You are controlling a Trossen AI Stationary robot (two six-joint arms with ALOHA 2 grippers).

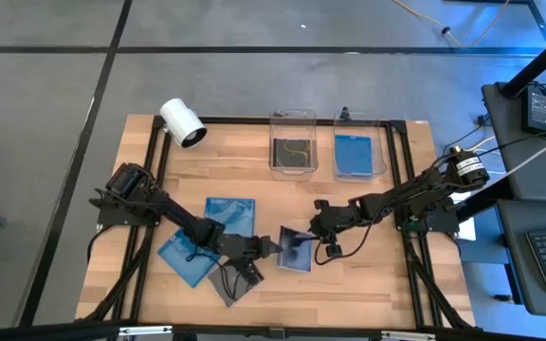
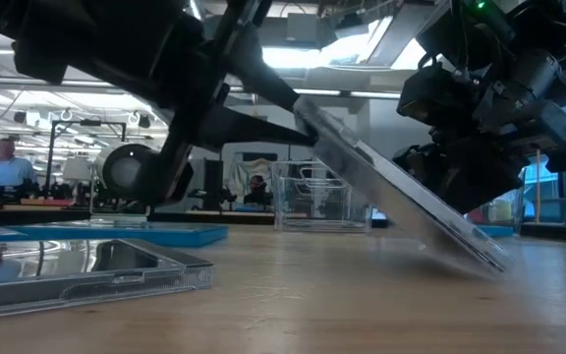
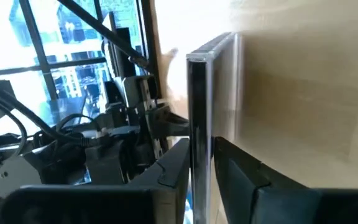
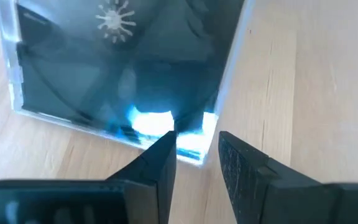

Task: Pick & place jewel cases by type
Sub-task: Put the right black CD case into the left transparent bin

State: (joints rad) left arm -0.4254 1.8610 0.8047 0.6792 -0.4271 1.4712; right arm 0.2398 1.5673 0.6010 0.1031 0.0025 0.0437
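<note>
A dark jewel case [image 1: 297, 248] stands tilted at the table's middle, between my two grippers. My left gripper [image 1: 271, 248] comes from the left and is shut on the case's raised edge. My right gripper [image 4: 197, 140] points down at the case's low edge, with its fingers apart. Two blue jewel cases [image 1: 230, 213] [image 1: 186, 256] and another dark one [image 1: 230, 282] lie flat on the table under the left arm. My left gripper pinches the case's raised edge [image 3: 199, 134] between its two fingers, one on each face. The fingers come nearly level from the table's left. The case slopes down from them to its low edge [image 2: 484, 261] at the tabletop. My right gripper has one fingertip [image 4: 166, 146] in front of the case's low edge near a corner [image 4: 201, 152]; I cannot tell whether it touches.
Two clear bins stand at the far edge: one [image 1: 292, 147] holds a dark case, the other [image 1: 358, 152] a blue one. A white cylindrical camera [image 1: 183, 123] lies at the far left. There is bare wood near the front right.
</note>
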